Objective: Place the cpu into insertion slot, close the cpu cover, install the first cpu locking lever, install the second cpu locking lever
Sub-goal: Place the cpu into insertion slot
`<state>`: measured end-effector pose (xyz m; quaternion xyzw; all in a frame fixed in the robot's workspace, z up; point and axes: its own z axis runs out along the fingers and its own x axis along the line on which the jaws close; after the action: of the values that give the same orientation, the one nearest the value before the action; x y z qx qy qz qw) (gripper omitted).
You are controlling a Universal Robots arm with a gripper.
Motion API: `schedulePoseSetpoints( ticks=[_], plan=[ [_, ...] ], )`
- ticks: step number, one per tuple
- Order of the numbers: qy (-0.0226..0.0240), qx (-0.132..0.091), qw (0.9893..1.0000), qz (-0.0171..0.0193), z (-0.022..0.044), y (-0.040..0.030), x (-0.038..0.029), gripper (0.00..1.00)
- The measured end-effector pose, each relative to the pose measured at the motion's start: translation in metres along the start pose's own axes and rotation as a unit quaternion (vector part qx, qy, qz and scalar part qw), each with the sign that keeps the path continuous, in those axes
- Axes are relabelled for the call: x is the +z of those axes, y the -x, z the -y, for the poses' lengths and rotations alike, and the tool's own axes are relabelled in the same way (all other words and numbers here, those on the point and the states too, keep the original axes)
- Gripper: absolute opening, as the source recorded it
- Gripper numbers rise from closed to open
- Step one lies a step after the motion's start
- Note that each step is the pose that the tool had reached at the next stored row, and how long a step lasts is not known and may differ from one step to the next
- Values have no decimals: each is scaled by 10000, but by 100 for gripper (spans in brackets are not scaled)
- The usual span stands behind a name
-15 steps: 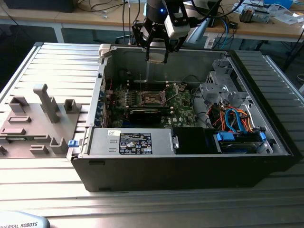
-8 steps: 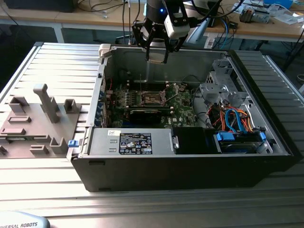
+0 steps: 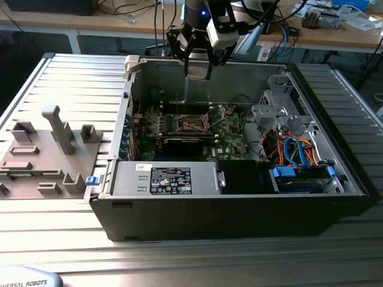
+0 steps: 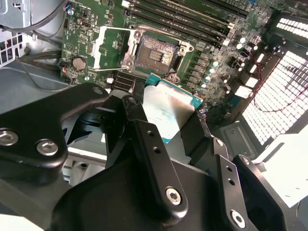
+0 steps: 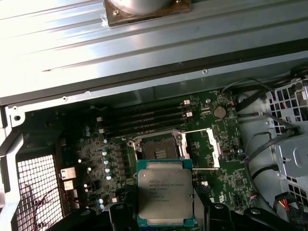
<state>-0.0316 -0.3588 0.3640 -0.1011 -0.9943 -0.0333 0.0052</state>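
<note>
My gripper (image 3: 197,70) hangs above the open computer case, over its rear wall, shut on the cpu (image 3: 197,74). In both wrist views the cpu (image 4: 168,113) (image 5: 165,192) is a silver-topped square chip with a teal edge, pinched between the black fingers (image 4: 144,139). Below it on the green motherboard (image 5: 96,149) lies the insertion slot (image 4: 155,52) (image 5: 158,144) (image 3: 192,124), dark and bare. The cpu cover (image 4: 108,45) (image 5: 204,149) is swung open beside the slot. A thin wire locking lever (image 4: 103,70) stands released next to the cover.
Memory slots (image 5: 144,118) run beside the socket. A black graphics card (image 3: 188,143), the power supply (image 3: 167,179) and a drive cage with blue and orange cables (image 3: 293,149) fill the case. A grey fixture tray (image 3: 42,155) sits at the exterior view's left.
</note>
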Motion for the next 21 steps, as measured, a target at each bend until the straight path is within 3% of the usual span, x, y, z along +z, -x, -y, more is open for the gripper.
schedulePoseSetpoints(
  ticks=[21],
  plan=[
    [-4, 134, 9999, 10, 0, 0, 1, 54]
  ],
)
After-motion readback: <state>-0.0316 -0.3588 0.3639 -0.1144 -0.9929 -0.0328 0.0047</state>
